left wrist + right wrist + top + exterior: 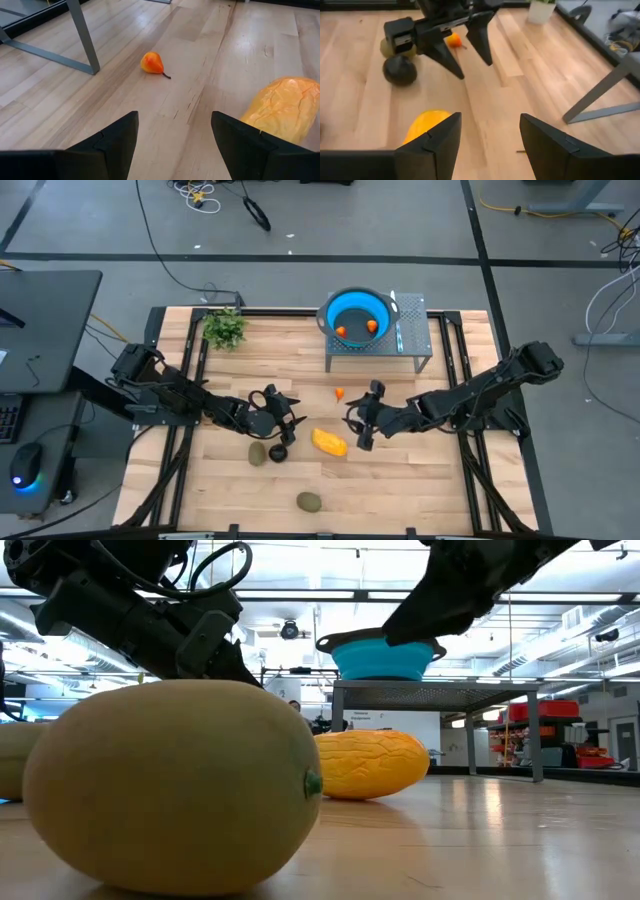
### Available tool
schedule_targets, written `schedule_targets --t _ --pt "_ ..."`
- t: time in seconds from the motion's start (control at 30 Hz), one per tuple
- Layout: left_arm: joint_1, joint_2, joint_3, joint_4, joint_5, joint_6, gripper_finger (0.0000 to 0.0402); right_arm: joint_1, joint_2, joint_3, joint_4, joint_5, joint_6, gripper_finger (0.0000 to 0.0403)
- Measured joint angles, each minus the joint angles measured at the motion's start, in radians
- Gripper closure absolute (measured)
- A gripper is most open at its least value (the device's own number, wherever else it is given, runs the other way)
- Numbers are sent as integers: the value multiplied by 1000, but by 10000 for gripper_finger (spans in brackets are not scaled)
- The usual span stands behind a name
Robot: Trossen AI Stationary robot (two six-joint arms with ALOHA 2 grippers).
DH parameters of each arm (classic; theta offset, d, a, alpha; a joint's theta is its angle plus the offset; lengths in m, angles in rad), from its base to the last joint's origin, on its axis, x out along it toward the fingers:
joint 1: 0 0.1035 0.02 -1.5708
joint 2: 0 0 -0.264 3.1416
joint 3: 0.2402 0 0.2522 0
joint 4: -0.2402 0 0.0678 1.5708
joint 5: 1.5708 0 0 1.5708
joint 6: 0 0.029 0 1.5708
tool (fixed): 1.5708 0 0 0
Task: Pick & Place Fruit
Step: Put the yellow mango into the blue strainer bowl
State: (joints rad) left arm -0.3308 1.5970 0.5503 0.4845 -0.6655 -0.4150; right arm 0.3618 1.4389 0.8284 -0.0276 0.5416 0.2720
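The elongated yellow-orange fruit [329,442] lies on its side on the table between my two grippers. It also shows in the left wrist view [282,107] and the right wrist view [424,126]. My left gripper [290,420] hovers open just to its left [175,117]. My right gripper [357,426] hovers open just to its right [490,120]. A tiny orange-red fruit [340,392] lies farther back [152,63]. The blackish round [278,452] and one olive oval [258,452] lie below the left gripper. A second olive oval [309,501] sits near the front edge [170,790].
A blue bowl [357,313] holding two tiny orange-red fruits [342,330] stands on a perforated metal stand [415,330] at the far side; one of its legs [82,35] is near the small orange fruit. A leafy plant sprig [225,328] sits at far left.
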Motion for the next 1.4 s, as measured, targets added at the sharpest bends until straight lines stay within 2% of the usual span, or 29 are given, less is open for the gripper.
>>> schedule_targets --t 0.33,0.53,0.77,0.93,1.13,1.4 --pt "4 0 0 7 -7 64 143 1 8 0 -25 -114 56 190" --pt "21 0 -1 50 0 125 143 24 91 -1 -42 -186 137 190" --pt "29 0 -1 64 58 195 143 62 192 -1 25 -179 168 190" --pt "29 0 -1 64 60 233 143 85 232 -2 160 -179 131 190" --pt "31 0 -1 76 59 249 143 106 252 -2 175 -178 116 190" --pt "32 0 -1 106 57 301 143 135 305 -2 328 -178 69 189"
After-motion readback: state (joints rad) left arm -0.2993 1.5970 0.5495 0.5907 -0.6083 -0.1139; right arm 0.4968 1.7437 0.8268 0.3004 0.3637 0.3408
